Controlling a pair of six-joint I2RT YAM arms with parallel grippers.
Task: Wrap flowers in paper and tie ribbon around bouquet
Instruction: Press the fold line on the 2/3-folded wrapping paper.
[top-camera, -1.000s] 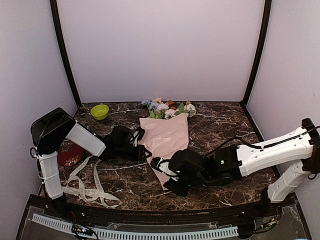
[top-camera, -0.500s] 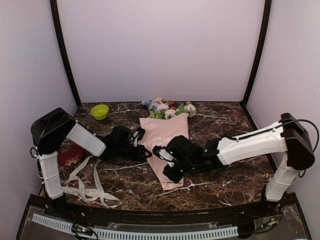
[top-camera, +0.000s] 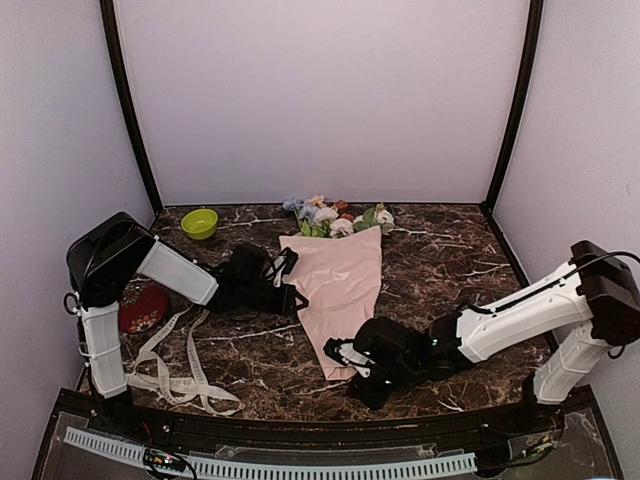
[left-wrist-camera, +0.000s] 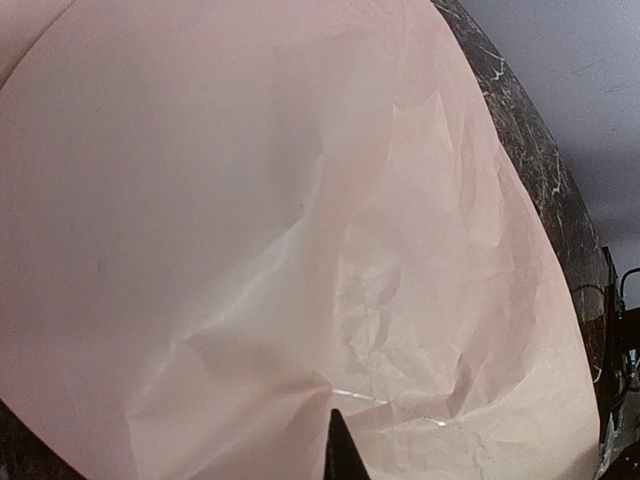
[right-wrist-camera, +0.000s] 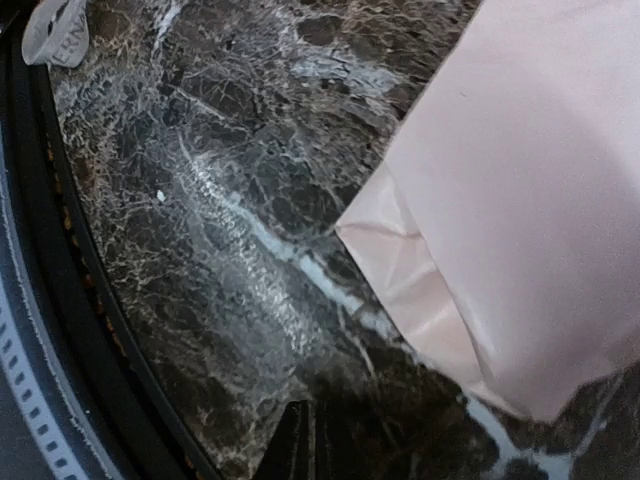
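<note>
Paper (top-camera: 340, 285) on desk (top-camera: 450, 250); left jaws closed at its edge (hold unclear), right jaws closed, empty, beside narrow end.

One pale pink paper-wrapped bouquet of pastel blooms (top-camera: 340, 285), one long floppy cream ribbon (top-camera: 165, 384), one small lime-green bowl (top-camera: 200, 223), one red round patterned dish (top-camera: 142, 310)

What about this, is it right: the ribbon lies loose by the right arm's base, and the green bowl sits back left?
Not quite. The top external view shows the ribbon lying loose by the left arm's base, not the right. The green bowl does sit back left.
</note>
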